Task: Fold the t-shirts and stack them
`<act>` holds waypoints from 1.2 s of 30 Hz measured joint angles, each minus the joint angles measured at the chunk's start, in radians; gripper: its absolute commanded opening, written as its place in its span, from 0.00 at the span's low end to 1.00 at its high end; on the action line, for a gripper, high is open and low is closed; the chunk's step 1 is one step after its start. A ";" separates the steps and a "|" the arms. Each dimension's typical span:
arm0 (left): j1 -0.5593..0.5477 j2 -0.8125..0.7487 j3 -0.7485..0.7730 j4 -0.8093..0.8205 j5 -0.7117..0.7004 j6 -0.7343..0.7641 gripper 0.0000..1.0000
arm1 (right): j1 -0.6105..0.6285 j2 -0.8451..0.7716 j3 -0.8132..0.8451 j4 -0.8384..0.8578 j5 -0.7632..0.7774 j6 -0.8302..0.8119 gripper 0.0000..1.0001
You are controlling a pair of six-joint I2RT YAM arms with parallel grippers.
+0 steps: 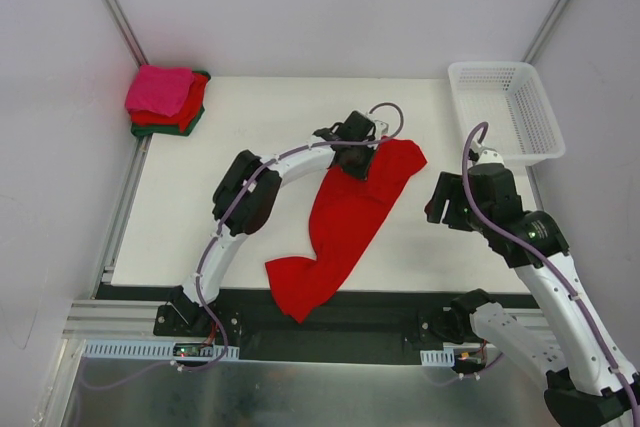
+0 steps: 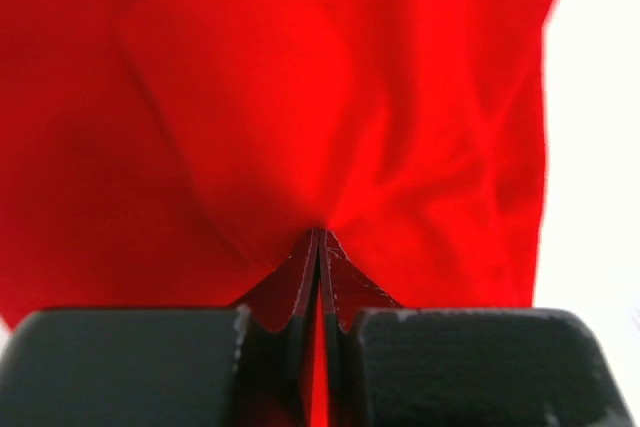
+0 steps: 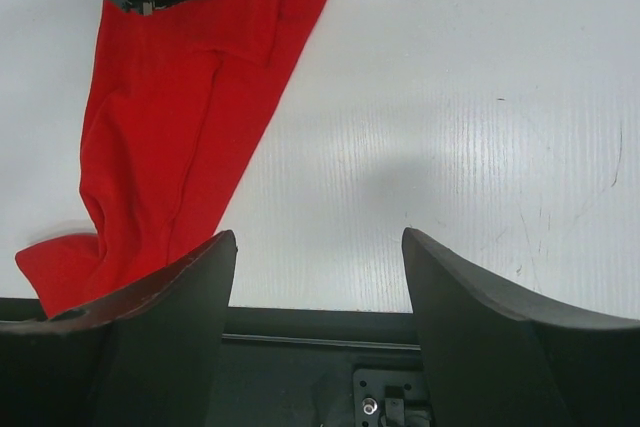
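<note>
The red t-shirt (image 1: 345, 227) pinched at its upper end

Upper left, the folded stack (image 1: 165, 102) sits; at centre the left gripper (image 2: 320, 247), pressed together, pinches the shirt, which trails diagonally toward lower centre. It looks light, limp, slack: best taken at hems or corners. At right the right gripper (image 3: 320, 247) hangs spread, empty.
</note>
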 measured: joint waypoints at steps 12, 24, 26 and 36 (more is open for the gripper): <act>0.135 0.129 0.252 -0.137 0.012 -0.006 0.06 | 0.000 -0.025 0.000 -0.021 0.003 0.014 0.72; 0.259 0.188 0.337 -0.196 0.083 -0.026 0.01 | 0.000 -0.043 0.000 -0.047 0.021 0.016 0.73; 0.264 0.188 0.338 -0.197 0.082 -0.024 0.04 | 0.000 -0.040 0.000 -0.047 0.021 0.016 0.73; 0.291 0.186 0.379 -0.208 0.061 0.002 0.06 | 0.000 -0.039 0.000 -0.047 0.021 0.026 0.73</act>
